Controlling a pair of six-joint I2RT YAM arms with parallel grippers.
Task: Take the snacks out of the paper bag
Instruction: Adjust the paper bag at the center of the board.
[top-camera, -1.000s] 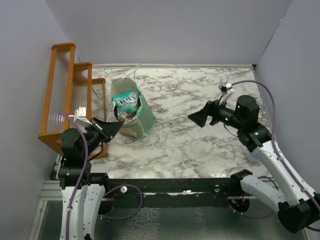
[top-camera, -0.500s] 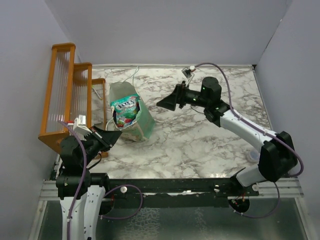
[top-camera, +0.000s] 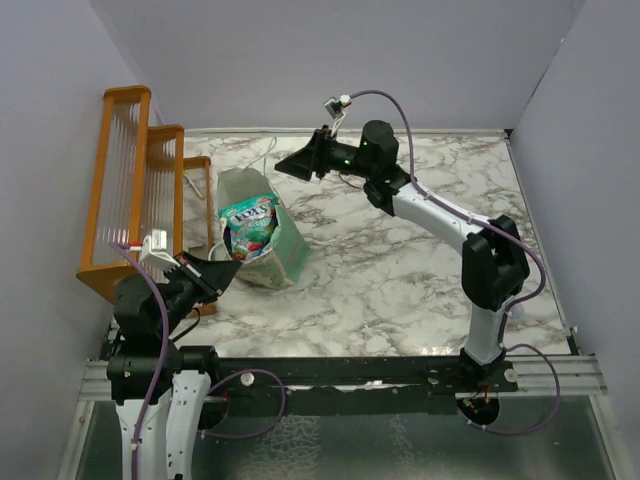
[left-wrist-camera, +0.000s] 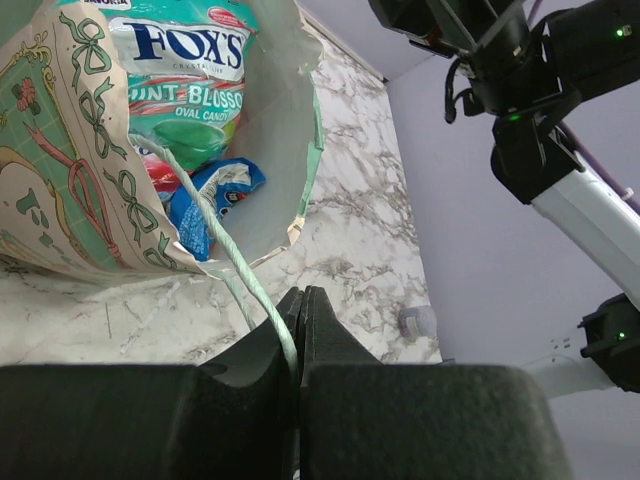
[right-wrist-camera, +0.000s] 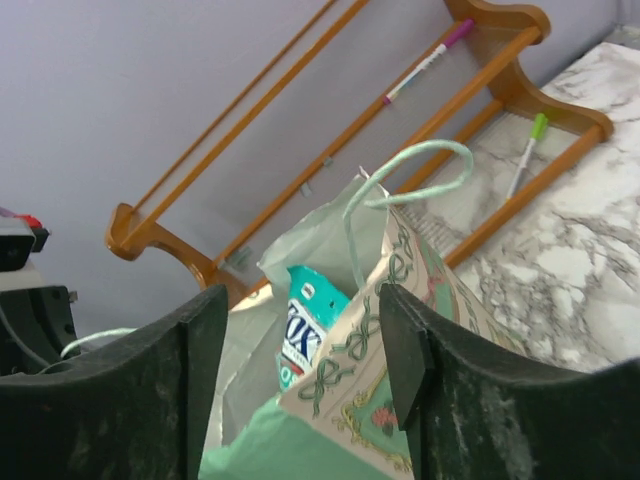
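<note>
Left gripper pinches the bag's string handle at lower left of the top view. The paper bag sits centre-left, just beside the orange rack, with its mouth gaping and snacks at the rim. Right gripper hangs up-right of the mouth, jaws spread and touching nothing; the marble table runs open rightward from the bag's edge.

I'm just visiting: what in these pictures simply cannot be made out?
- Top view: the walls of the paper bag hide most of what lies under the teal packet.
- Left wrist view: a red packet and a blue packet peek out beneath it; the full count is hidden.
- Right wrist view: the right claw and the bottom edge cut off the bag's base.
</note>
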